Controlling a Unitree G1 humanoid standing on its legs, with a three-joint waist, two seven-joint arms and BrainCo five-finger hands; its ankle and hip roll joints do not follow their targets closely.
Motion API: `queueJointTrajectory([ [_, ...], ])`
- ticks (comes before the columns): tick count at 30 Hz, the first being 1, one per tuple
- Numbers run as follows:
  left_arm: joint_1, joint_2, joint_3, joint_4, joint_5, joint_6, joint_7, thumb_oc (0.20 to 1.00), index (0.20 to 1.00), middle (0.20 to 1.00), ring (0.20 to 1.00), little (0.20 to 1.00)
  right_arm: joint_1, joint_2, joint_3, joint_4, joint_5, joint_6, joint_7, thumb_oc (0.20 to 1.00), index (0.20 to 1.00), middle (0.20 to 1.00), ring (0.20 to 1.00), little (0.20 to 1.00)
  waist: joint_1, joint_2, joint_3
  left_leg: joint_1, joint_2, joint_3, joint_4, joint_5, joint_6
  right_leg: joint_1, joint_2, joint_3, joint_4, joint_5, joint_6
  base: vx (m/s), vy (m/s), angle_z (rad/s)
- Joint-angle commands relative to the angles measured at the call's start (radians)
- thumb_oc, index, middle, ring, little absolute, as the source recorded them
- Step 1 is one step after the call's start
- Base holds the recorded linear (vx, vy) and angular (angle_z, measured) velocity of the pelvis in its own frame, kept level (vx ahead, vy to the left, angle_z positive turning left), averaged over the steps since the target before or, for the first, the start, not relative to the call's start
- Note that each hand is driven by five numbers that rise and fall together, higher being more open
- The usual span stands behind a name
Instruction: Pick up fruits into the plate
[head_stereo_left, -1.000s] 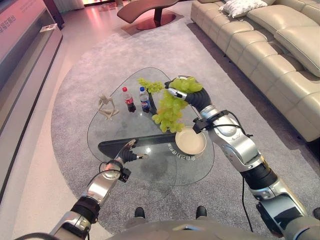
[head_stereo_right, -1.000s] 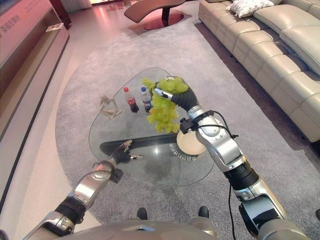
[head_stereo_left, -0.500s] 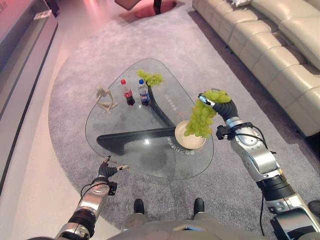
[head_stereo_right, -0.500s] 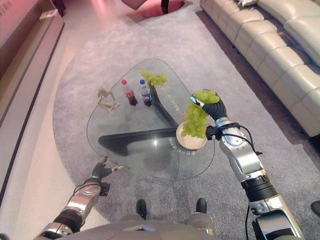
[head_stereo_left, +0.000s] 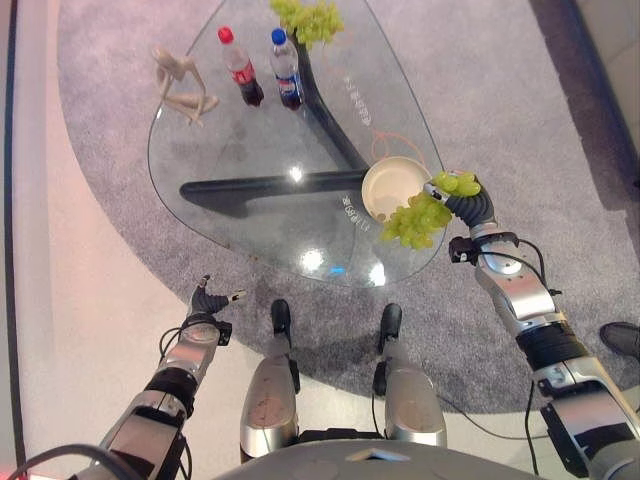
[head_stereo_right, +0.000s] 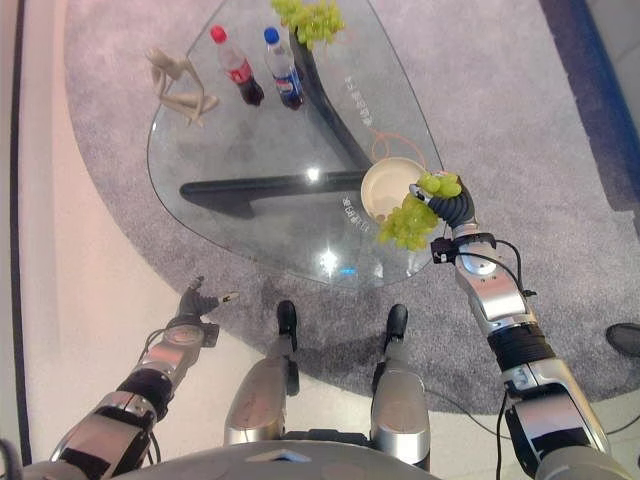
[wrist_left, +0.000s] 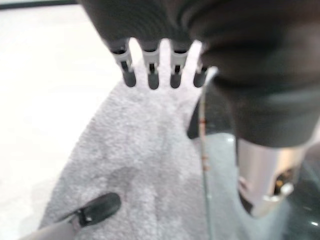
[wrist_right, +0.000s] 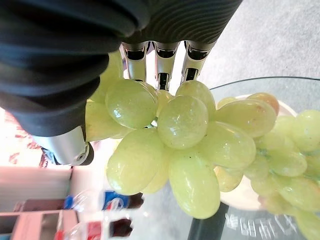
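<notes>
By the near edge of the glass table (head_stereo_left: 250, 190), the right hand (head_stereo_left: 468, 200) is holding a bunch of green grapes (head_stereo_left: 418, 218), with its fingers curled round the top. The grapes are hanging just beside the plate (head_stereo_left: 385, 178), over its near rim. The carrying step looks almost done. Next, the hand needs to go a bit farther over the plate, go down, and let go. More grapes (head_stereo_left: 308, 18) are waiting at the far end. The left hand (head_stereo_left: 205, 301) is hanging over the floor, fingers spread, holding nothing.
</notes>
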Motion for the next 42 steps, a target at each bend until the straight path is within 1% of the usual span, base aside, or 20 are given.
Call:
queueJointTrajectory([
  [1, -0.029, 0.051, 0.004, 0.084, -0.029, -0.014, 0.033, 1.000, 1.000, 1.000, 1.000, 1.000, -0.110, -0.062, 0.002, -0.005, -0.001, -0.114, -0.042, 0.200, 0.200, 0.200, 0.200, 0.200, 0.012, -0.043, 0.003, -0.061, -0.103, -0.010, 0.110, -0.149, 0.047, -0.062, 0.035, 0.019, 0.206, -0.189, -0.023, 0.00, 0.000, 0.00],
  [4, -0.059, 0.060, 0.002, 0.119, -0.035, -0.020, 0.033, 1.000, 1.000, 1.000, 1.000, 1.000, -0.166, -0.082, 0.016, 0.056, -0.013, -0.121, -0.061, 0.200, 0.200, 0.200, 0.200, 0.200, 0.018, -0.041, 0.030, -0.095, -0.113, -0.012, 0.131, -0.148, 0.048, -0.099, 0.038, 0.018, 0.231, -0.190, -0.028, -0.01, 0.000, 0.02],
  [8, -0.081, 0.072, -0.001, 0.145, -0.034, -0.024, 0.025, 1.000, 1.000, 1.000, 1.000, 1.000, -0.208, -0.096, 0.030, 0.097, -0.024, -0.125, -0.069, 0.200, 0.200, 0.200, 0.200, 0.200, 0.022, -0.039, 0.030, -0.133, -0.117, -0.016, 0.149, -0.149, 0.049, -0.142, 0.039, 0.013, 0.258, -0.196, -0.033, 0.00, 0.002, 0.07],
  [11, -0.108, 0.081, -0.004, 0.170, -0.030, -0.028, 0.021, 1.000, 1.000, 1.000, 1.000, 1.000, -0.249, -0.098, 0.048, 0.133, -0.033, -0.124, -0.081, 0.200, 0.200, 0.200, 0.200, 0.200, 0.029, -0.045, 0.030, -0.170, -0.120, -0.015, 0.169, -0.152, 0.052, -0.184, 0.038, 0.006, 0.284, -0.201, -0.035, 0.01, -0.020, 0.05],
  [16, -0.139, 0.091, -0.021, 0.186, -0.033, -0.037, 0.022, 1.000, 1.000, 1.000, 1.000, 1.000, -0.307, -0.104, 0.081, 0.195, -0.025, -0.100, -0.105, 0.200, 0.200, 0.200, 0.200, 0.200, 0.040, -0.052, 0.030, -0.213, -0.120, -0.012, 0.188, -0.151, 0.053, -0.229, 0.033, -0.005, 0.306, -0.198, -0.035, 0.00, -0.040, 0.04],
  [17, -0.145, 0.092, -0.025, 0.186, -0.032, -0.036, 0.026, 1.000, 1.000, 1.000, 1.000, 1.000, -0.324, -0.106, 0.088, 0.219, -0.024, -0.088, -0.111, 0.200, 0.200, 0.200, 0.200, 0.200, 0.043, -0.051, 0.030, -0.224, -0.122, -0.013, 0.194, -0.151, 0.054, -0.242, 0.034, -0.007, 0.314, -0.198, -0.036, 0.00, -0.010, 0.03],
  [19, -0.148, 0.094, -0.030, 0.183, -0.034, -0.036, 0.027, 1.000, 1.000, 1.000, 1.000, 1.000, -0.343, -0.114, 0.101, 0.251, -0.017, -0.084, -0.115, 0.200, 0.200, 0.200, 0.200, 0.200, 0.047, -0.047, 0.030, -0.238, -0.123, -0.014, 0.200, -0.150, 0.055, -0.257, 0.032, -0.011, 0.324, -0.200, -0.037, 0.00, -0.003, 0.02],
  [22, -0.154, 0.095, -0.043, 0.182, -0.040, -0.032, 0.027, 1.000, 1.000, 1.000, 1.000, 1.000, -0.394, -0.124, 0.133, 0.323, -0.026, -0.064, -0.117, 0.200, 0.200, 0.200, 0.200, 0.200, 0.057, -0.032, 0.030, -0.271, -0.133, -0.021, 0.220, -0.150, 0.060, -0.297, 0.028, -0.018, 0.356, -0.208, -0.044, 0.00, 0.000, 0.00],
  [23, -0.152, 0.094, -0.044, 0.182, -0.040, -0.031, 0.027, 1.000, 1.000, 1.000, 1.000, 1.000, -0.394, -0.123, 0.134, 0.324, -0.026, -0.063, -0.117, 0.200, 0.200, 0.200, 0.200, 0.200, 0.057, -0.032, 0.030, -0.269, -0.134, -0.021, 0.223, -0.155, 0.059, -0.296, 0.026, -0.017, 0.362, -0.214, -0.044, 0.00, 0.000, 0.00],
  [26, -0.154, 0.101, -0.050, 0.189, -0.043, -0.027, 0.017, 1.000, 1.000, 1.000, 1.000, 1.000, -0.423, -0.128, 0.153, 0.366, -0.034, -0.031, -0.117, 0.200, 0.200, 0.200, 0.200, 0.200, 0.063, -0.025, 0.030, -0.293, -0.140, -0.024, 0.244, -0.157, 0.063, -0.322, 0.023, -0.018, 0.387, -0.220, -0.047, 0.03, 0.006, 0.05],
  [29, -0.153, 0.103, -0.051, 0.194, -0.042, -0.031, 0.006, 1.000, 1.000, 1.000, 1.000, 1.000, -0.450, -0.132, 0.162, 0.423, -0.033, -0.022, -0.118, 0.200, 0.200, 0.200, 0.200, 0.200, 0.069, -0.020, 0.030, -0.308, -0.142, -0.024, 0.251, -0.157, 0.066, -0.340, 0.022, -0.020, 0.401, -0.223, -0.050, 0.02, 0.005, 0.08],
  [31, -0.151, 0.102, -0.052, 0.197, -0.043, -0.035, 0.003, 1.000, 1.000, 1.000, 1.000, 1.000, -0.463, -0.135, 0.165, 0.456, -0.031, -0.034, -0.114, 0.200, 0.200, 0.200, 0.200, 0.200, 0.072, -0.016, 0.030, -0.315, -0.141, -0.022, 0.255, -0.157, 0.067, -0.348, 0.020, -0.022, 0.408, -0.224, -0.050, 0.01, 0.015, 0.05],
  [36, -0.144, 0.101, -0.057, 0.198, -0.052, -0.035, -0.001, 1.000, 1.000, 1.000, 1.000, 1.000, -0.485, -0.140, 0.172, 0.462, -0.039, -0.028, -0.108, 0.200, 0.200, 0.200, 0.200, 0.200, 0.073, -0.006, 0.030, -0.320, -0.142, -0.022, 0.258, -0.154, 0.067, -0.358, 0.021, -0.022, 0.418, -0.226, -0.053, 0.01, 0.013, 0.00],
  [39, -0.145, 0.102, -0.057, 0.196, -0.054, -0.027, 0.001, 1.000, 1.000, 1.000, 1.000, 1.000, -0.489, -0.143, 0.173, 0.458, -0.044, -0.001, -0.101, 0.200, 0.200, 0.200, 0.200, 0.200, 0.073, -0.008, 0.030, -0.322, -0.143, -0.022, 0.263, -0.155, 0.069, -0.363, 0.023, -0.021, 0.425, -0.228, -0.054, 0.00, 0.000, 0.00],
  [40, -0.149, 0.105, -0.054, 0.196, -0.054, -0.025, 0.001, 1.000, 1.000, 1.000, 1.000, 1.000, -0.491, -0.144, 0.174, 0.458, -0.042, 0.014, -0.101, 0.398, 0.398, 0.398, 0.398, 0.398, 0.073, -0.010, 0.030, -0.323, -0.143, -0.020, 0.265, -0.156, 0.069, -0.364, 0.023, -0.021, 0.426, -0.227, -0.054, 0.00, 0.000, 0.00],
  [41, -0.150, 0.106, -0.052, 0.196, -0.054, -0.025, 0.001, 1.000, 1.000, 1.000, 1.000, 1.000, -0.491, -0.143, 0.173, 0.463, -0.040, 0.025, -0.101, 1.000, 1.000, 1.000, 1.000, 1.000, 0.074, -0.013, 0.030, -0.325, -0.141, -0.018, 0.267, -0.156, 0.069, -0.365, 0.023, -0.022, 0.430, -0.229, -0.054, 0.00, 0.000, 0.00],
  [42, -0.152, 0.108, -0.053, 0.199, -0.054, -0.028, -0.001, 1.000, 1.000, 1.000, 1.000, 1.000, -0.494, -0.144, 0.175, 0.473, -0.038, 0.026, -0.101, 1.000, 1.000, 1.000, 1.000, 1.000, 0.075, -0.014, 0.030, -0.325, -0.141, -0.018, 0.269, -0.156, 0.069, -0.365, 0.024, -0.022, 0.432, -0.229, -0.054, 0.00, 0.000, 0.00],
])
